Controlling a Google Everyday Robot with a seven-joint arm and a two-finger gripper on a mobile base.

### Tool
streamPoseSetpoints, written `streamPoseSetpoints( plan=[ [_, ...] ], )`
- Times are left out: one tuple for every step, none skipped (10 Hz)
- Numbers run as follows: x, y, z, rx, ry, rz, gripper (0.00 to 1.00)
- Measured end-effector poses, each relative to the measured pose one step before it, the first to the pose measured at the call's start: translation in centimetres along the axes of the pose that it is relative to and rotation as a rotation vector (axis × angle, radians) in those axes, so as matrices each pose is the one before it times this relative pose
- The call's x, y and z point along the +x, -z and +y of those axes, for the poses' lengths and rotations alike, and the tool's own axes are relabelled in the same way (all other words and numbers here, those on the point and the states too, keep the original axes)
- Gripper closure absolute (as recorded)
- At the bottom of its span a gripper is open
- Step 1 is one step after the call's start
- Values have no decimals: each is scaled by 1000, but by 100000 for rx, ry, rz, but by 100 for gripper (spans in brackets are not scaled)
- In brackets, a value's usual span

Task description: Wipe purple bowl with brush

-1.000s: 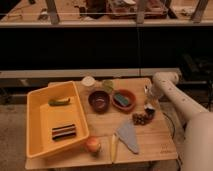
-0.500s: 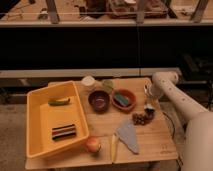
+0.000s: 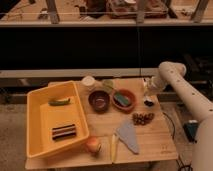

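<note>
The brush (image 3: pixel 148 103), which I cannot make out for certain, is probably light and stiff, best held mid-handle. The purple bowl (image 3: pixel 99 100), near the middle, seems rigid yet light enough to skid when wiped. The tool (image 3: pixel 148 94) hangs over bare worktop; whether it grips anything I cannot tell.
</note>
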Motion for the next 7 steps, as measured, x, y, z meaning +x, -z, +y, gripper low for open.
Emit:
streamPoseSetpoints(
  plan=[
    [-653,1180,-1773,3363,446,-97,100],
    [-1071,896,-3247,5505,328,501,100],
    [-863,30,-2604,3953,534,648,100],
    [-780,-344,-2069,3138,510,518,100],
    [-723,-482,-2271,3238,706,682,100],
    [-785,-629,-3043,3787,1439,1084,100],
    [-363,-304,-2384,2444,1426,1671,100]
  ],
)
